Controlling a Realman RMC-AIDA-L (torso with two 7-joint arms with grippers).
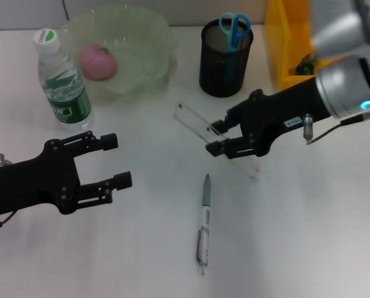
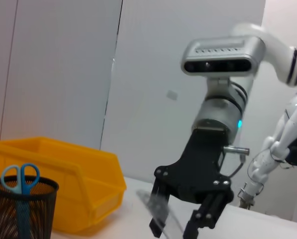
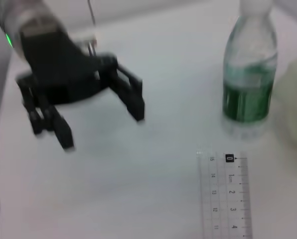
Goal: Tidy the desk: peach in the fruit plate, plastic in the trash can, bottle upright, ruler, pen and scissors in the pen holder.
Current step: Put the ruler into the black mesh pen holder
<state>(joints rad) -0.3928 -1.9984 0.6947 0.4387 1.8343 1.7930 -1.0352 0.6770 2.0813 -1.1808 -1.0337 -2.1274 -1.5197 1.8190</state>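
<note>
My right gripper (image 1: 215,138) is shut on the clear ruler (image 1: 197,122), which hangs tilted above the table just in front of the black mesh pen holder (image 1: 225,62). Blue-handled scissors (image 1: 234,28) stand in the holder. The grey pen (image 1: 203,220) lies on the table nearer to me. A pink peach (image 1: 97,61) rests in the green fruit plate (image 1: 151,37). The bottle (image 1: 62,81) stands upright beside it. My left gripper (image 1: 120,161) hovers open and empty at the lower left. In the left wrist view the right gripper (image 2: 172,231) grips the ruler (image 2: 161,211).
A yellow bin (image 1: 283,43) stands at the back right next to the pen holder, with something dark and greenish (image 1: 306,65) inside. In the right wrist view the ruler (image 3: 225,194) shows with the bottle (image 3: 248,74) and the left gripper (image 3: 102,128) beyond.
</note>
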